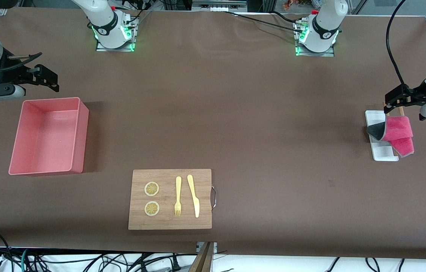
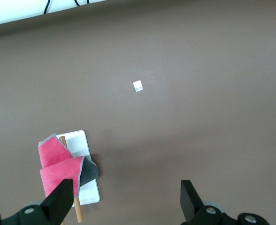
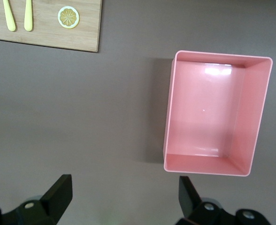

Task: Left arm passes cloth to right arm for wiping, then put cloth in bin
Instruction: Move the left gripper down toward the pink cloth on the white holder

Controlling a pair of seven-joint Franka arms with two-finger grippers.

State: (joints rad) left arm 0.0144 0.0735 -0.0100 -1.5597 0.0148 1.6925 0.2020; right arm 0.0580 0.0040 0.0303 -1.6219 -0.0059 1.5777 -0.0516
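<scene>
Pink cloth [image 1: 397, 133] lies, apparently ungripped, under the left tool [image 1: 397, 99].

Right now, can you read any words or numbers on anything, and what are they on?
No words or numbers can be read.
The pink bin is plain.
The pink cloth and the white tray under it are plain.
The wooden cutting board has no print.
A small white scrap on the table is too small to read.

You're looking at a broad brown surface [image 1: 235, 113], evenly lit and lightly wrinkled toward the top. Along its near edge, tangled dark cables [image 1: 84, 260] lie on a pale floor.
</scene>
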